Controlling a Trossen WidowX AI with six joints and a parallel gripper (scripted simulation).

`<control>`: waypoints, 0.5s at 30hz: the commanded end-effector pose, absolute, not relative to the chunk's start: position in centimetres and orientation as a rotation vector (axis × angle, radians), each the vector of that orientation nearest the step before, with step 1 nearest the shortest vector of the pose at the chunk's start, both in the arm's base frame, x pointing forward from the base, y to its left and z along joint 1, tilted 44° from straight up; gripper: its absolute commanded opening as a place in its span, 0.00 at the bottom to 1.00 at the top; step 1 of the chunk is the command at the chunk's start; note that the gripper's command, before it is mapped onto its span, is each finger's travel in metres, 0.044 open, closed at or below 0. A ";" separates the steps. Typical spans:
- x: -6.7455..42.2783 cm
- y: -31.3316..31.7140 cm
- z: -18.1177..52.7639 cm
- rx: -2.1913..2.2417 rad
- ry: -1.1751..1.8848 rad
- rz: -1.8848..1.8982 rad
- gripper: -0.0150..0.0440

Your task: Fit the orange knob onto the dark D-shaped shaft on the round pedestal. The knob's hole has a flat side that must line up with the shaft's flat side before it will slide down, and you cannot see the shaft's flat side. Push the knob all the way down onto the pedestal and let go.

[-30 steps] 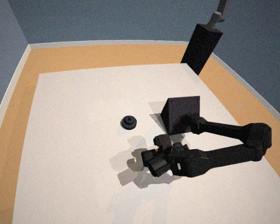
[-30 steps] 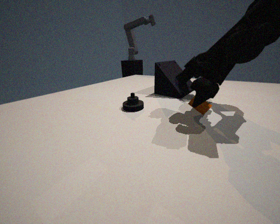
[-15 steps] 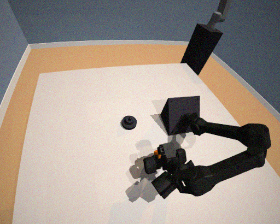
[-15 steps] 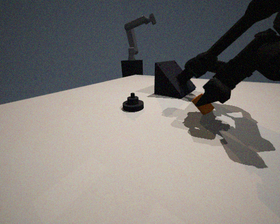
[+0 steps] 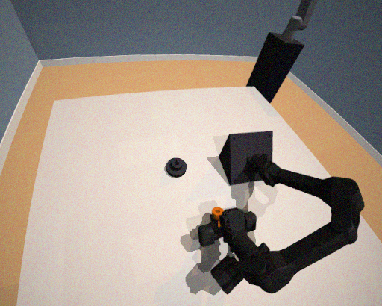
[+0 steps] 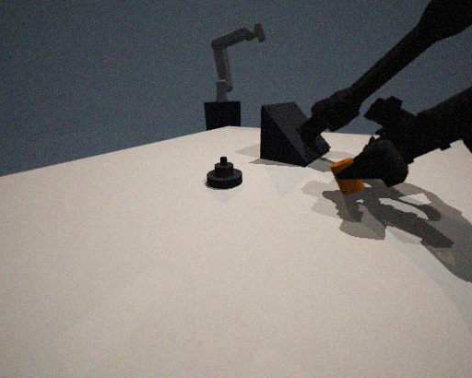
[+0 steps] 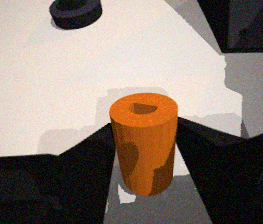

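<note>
The orange knob (image 5: 217,213) (image 6: 349,181) (image 7: 144,150) is held between the fingers of my gripper (image 7: 143,125), which is shut on it. Its holed end faces up, and the hole with its flat side shows in the wrist view. In the exterior view the knob leans a little and hangs above the table. The round dark pedestal (image 5: 176,171) (image 6: 224,179) (image 7: 76,17) stands apart from the knob, to its left in the top and exterior views and at the top left in the wrist view. Its thin shaft (image 5: 176,162) (image 6: 223,160) points up. The shaft's flat side cannot be seen.
A dark wedge-shaped block (image 5: 250,153) (image 6: 279,134) (image 7: 254,25) stands behind the knob, right of the pedestal, with part of the arm in front of it. A black box (image 5: 274,63) (image 6: 222,114) with a grey arm on it is beyond the white table top (image 5: 99,224) (image 6: 169,277).
</note>
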State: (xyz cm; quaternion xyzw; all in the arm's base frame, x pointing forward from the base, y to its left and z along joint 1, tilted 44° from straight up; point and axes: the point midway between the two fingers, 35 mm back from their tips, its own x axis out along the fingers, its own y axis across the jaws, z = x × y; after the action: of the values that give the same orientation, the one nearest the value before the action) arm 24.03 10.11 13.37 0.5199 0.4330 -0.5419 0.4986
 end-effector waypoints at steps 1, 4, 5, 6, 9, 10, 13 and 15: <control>24.1 10.5 13.6 1.216 1.003 -1.341 0.56; 24.1 10.8 13.8 1.176 0.967 -1.366 0.56; 24.1 10.9 13.8 1.162 0.955 -1.374 0.56; 24.1 11.0 13.9 1.149 0.943 -1.382 0.56; 24.2 11.3 14.0 1.108 0.907 -1.405 0.56; 24.2 11.4 14.1 1.094 0.894 -1.413 0.56; 24.2 11.7 14.2 1.053 0.858 -1.435 0.56; 24.2 11.6 14.1 1.072 0.875 -1.426 0.56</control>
State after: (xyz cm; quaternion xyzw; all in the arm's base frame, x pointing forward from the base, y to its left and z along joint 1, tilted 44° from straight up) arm 24.16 11.51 14.06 0.4492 0.3699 -0.6009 0.5481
